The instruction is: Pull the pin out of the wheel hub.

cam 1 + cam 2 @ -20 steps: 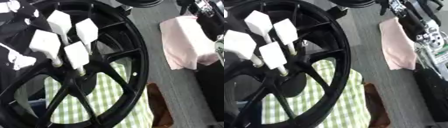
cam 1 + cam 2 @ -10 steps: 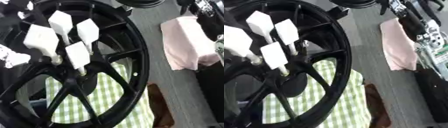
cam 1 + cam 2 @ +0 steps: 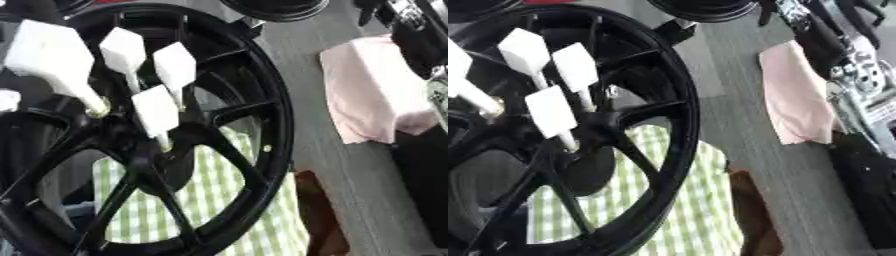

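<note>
A big black spoked wheel (image 3: 267,105) fills the left of both views, its hub (image 3: 144,152) low and left of centre. Three white pins with block heads (image 3: 122,47) (image 3: 175,67) (image 3: 156,107) stand with thin stems reaching into the hub area. A fourth white pin (image 3: 48,55) looks larger and nearer, and its brass-tipped stem end (image 3: 98,109) sits up and left of the hub. A pale part at the left edge (image 3: 5,100) may belong to my left hand, but its grip is hidden. My right hand shows at the right edge.
A green checked cloth (image 3: 219,200) lies under the wheel. A pink cloth (image 3: 376,95) lies on the grey surface (image 3: 306,75) to the right. My black and silver right hand is at the right edge. A brown object (image 3: 319,215) sits lower right, and another dark rim (image 3: 276,7) at the top.
The large left pin has moved up and to the left, its stem end drawing away from the hub. The other three pins keep their places in the wheel.
</note>
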